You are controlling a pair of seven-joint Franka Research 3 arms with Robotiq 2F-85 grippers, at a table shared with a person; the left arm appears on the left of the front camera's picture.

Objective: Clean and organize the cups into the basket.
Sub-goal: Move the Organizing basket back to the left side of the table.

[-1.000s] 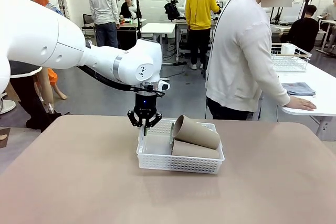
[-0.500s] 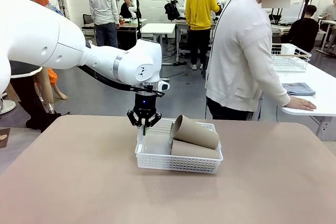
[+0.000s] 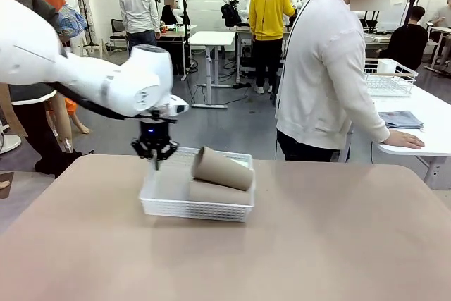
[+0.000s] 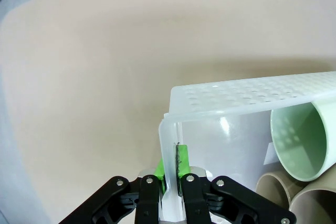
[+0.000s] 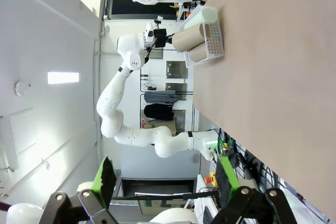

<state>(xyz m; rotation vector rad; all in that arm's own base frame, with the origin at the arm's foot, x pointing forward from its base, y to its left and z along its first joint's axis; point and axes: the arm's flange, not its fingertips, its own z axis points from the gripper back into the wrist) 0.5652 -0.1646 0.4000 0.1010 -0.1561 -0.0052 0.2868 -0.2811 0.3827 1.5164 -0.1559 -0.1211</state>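
While left end effector clamps basket rim | cups inside | right end effector spread wide

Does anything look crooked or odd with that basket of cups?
Yes. The top brown cup lies tilted across another, its rim poking above the basket. The left claw is shut on the basket's corner wall, and that side looks slightly lifted.
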